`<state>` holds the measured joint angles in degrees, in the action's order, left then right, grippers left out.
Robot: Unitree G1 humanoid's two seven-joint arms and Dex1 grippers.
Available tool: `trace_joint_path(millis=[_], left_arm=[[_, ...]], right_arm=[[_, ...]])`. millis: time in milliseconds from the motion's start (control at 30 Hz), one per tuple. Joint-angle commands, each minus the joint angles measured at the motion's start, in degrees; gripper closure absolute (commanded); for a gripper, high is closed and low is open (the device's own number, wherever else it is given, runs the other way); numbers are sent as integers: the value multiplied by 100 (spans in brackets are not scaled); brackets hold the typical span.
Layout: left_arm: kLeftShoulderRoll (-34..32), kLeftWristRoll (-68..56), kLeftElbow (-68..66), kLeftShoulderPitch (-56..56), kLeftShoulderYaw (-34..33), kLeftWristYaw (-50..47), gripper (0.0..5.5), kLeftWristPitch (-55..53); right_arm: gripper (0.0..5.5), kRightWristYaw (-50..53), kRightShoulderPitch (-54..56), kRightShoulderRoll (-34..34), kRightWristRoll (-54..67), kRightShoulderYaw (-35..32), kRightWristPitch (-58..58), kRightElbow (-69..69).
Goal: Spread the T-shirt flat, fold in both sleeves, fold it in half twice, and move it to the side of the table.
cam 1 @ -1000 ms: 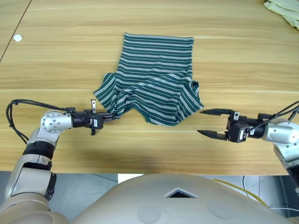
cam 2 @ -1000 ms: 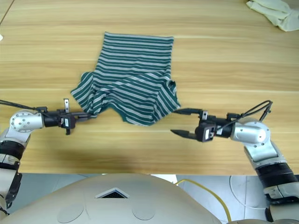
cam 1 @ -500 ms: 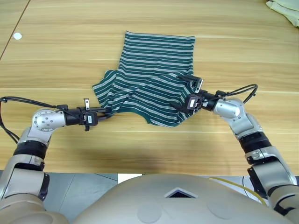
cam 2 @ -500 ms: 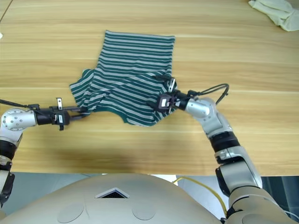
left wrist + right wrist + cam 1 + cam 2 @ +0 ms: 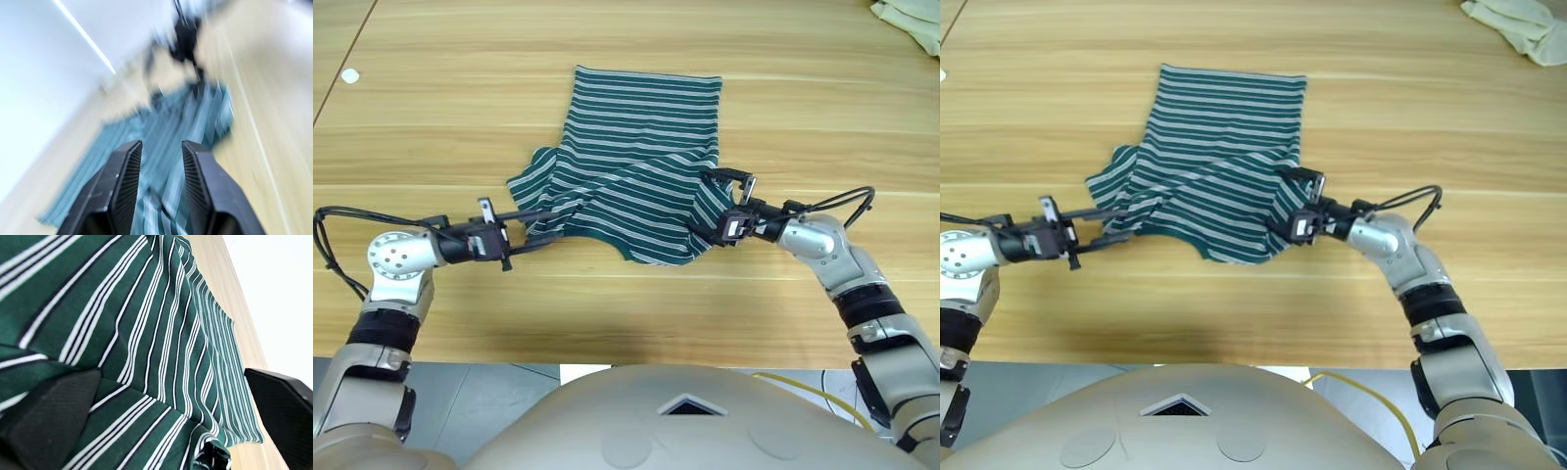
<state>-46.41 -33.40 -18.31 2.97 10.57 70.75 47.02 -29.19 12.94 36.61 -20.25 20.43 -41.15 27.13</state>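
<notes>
Two grippers flank the crumpled T-shirt (image 5: 641, 147) at frame centre, gripping nothing: left gripper (image 5: 543, 223) narrowly parted at its lower-left edge, right gripper (image 5: 720, 204) wide open around its lower-right edge, probably for spreading.

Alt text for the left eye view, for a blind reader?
A crumpled green striped T-shirt lies on a wooden table, its far part flat. The left pincer is at its left edge, the right pincer at its right edge.
</notes>
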Motion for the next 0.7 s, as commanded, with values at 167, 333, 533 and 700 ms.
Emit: trace_joint_path(millis=[167,333,533,700], left_arm=[[258,-364,41,173,-754,465,398,-697],[474,231,-291,354,-836,460,398,-600],[573,1047,-697,435,-771,395,398,-297],[261,3078,-1337,542,-613,-512,379,198]], right_arm=[[10,-46,-617,998,-391,108,132,1070],[10,-102,-1031,1554,220,-265,-171,832],[10,-283,-1401,1883,877,-582,-416,239],[10,-391,-1534,1800,1314,-833,-365,-476]])
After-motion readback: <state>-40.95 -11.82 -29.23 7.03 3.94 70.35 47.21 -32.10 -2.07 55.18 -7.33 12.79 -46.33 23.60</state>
